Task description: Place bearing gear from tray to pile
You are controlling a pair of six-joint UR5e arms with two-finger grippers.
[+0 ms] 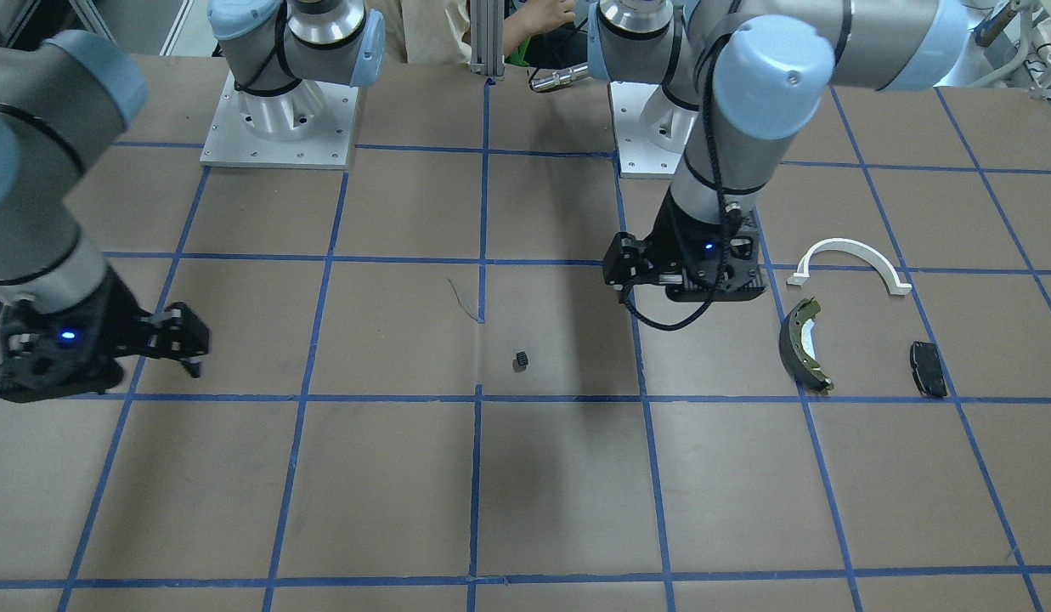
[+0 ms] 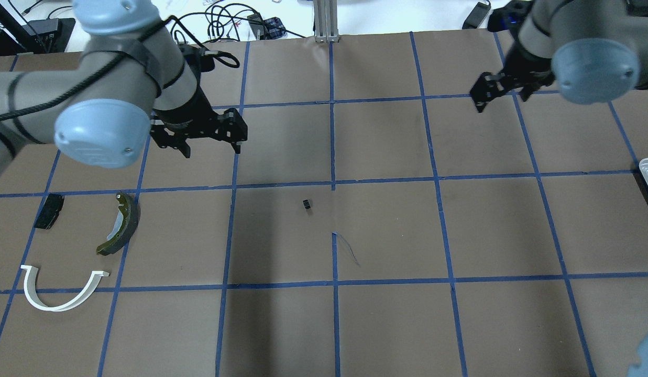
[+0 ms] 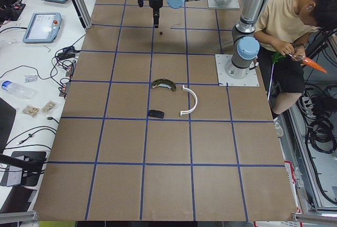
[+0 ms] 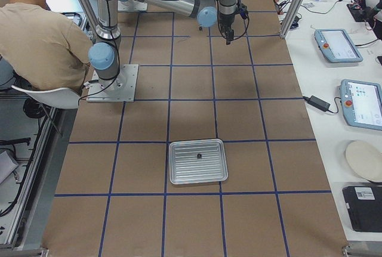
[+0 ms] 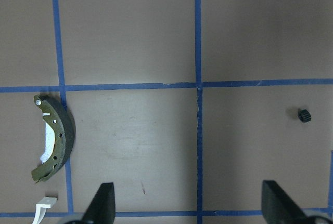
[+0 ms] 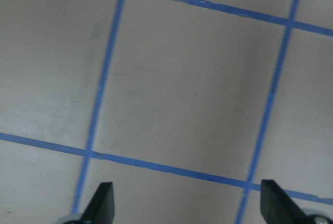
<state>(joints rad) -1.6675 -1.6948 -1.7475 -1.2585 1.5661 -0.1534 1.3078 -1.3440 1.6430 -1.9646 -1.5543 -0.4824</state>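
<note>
The tray (image 4: 182, 175) holds 1 small dark gear (image 4: 198, 156); left claw (image 5: 188, 184) and right claw (image 6: 187, 184) both spread apart.

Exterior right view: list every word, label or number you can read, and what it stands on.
No text can be read in this view.
White label on the black box: too small to read.
Far pendant and near pendant, screens: blurred, unreadable.
Tray: no marking shows.
</note>
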